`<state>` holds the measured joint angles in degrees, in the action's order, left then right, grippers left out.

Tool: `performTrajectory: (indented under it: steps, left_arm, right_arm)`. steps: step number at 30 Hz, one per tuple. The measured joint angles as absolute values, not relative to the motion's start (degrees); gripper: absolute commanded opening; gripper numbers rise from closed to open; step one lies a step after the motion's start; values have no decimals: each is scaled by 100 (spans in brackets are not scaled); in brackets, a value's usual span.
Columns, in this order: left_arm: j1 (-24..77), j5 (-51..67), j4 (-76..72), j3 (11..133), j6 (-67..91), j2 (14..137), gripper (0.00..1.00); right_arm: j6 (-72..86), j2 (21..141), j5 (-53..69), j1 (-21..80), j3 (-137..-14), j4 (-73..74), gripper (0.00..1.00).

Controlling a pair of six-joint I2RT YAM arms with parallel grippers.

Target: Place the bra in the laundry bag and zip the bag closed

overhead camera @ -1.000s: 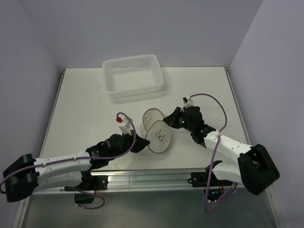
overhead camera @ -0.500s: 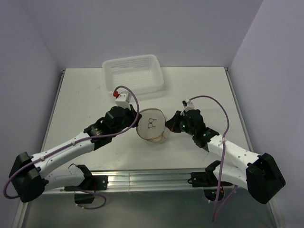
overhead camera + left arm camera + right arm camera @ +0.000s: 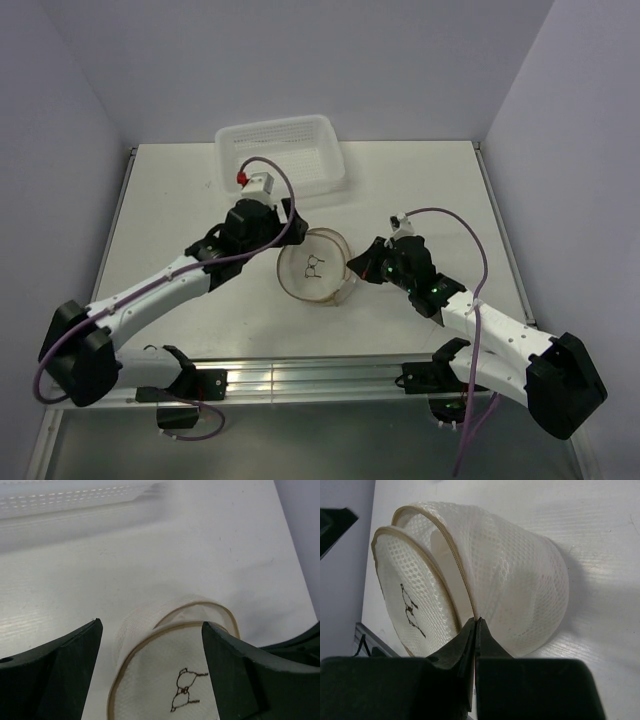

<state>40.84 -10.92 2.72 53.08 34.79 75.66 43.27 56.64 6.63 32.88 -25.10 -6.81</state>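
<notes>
Weird little setup, figured I'd describe it. The laundry bag (image 3: 318,262) sat on its side about mid-surface (image 3: 170,200), a bit toward the near edge, with the face carrying the bra drawing (image 3: 410,609) tipped up and to the left. The white perforated basket (image 3: 320,178) was well off at the far side.

The right end effector (image 3: 476,622) was pinched together on the bag's rim, right where the tan zip tape (image 3: 452,555) runs. My guess is it was anchoring the case so it wouldn't roll, or it had the slider, but I couldn't tell which. There was an obvious gap between lid disc and body, so it wasn't zipped up.

The left end effector (image 3: 151,624) hung over the bag from the far-left side with its fingers spread wide, gripping nothing. It looked lined up to take the rim.

As for the bra, I couldn't see it lying anywhere outside. Something pale showed through the mesh, so it was probably inside, but I wouldn't swear to it.
</notes>
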Motion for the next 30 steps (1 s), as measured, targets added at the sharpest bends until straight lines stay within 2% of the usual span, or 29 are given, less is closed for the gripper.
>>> performTrajectory:
  steps: [7,11,16,19,22,23,24,25,26,30]
  left_arm:
    - [4125,-1063,434,3791,4278,5465,75]
    - [4440,-943,167,2565,5041,4624,78]
    - [4554,-685,-561,1857,5542,4860,79]
    - [4554,-596,-1247,1857,5655,5325,66]
    - [4558,-539,-1925,1857,5712,5671,35]
    - [4558,-528,-2121,1857,5739,5763,20]
    - [4558,-521,-2300,1861,5780,5839,14]
    - [4558,-521,-2438,1868,5776,5900,10]
    - [4558,-521,-2521,1885,5774,5944,3]
    - [4558,-519,-2694,2034,5795,6095,0]
  right_arm:
    - [4453,5658,460,3288,-2510,-676,0]
    - [4519,5655,427,3288,-2510,-679,0]
    - [4580,5690,456,3288,-2517,-681,0]
    - [4584,5693,489,3288,-2519,-679,1]
    - [4624,5693,523,3288,-2523,-676,32]
    - [4619,5690,530,3288,-2526,-670,55]
    - [4626,5686,526,3288,-2528,-657,63]
    - [4611,5664,502,3288,-2528,-617,67]
    - [4584,5614,458,3286,-2526,-550,77]
    - [4560,5094,252,3280,-2497,-266,82]
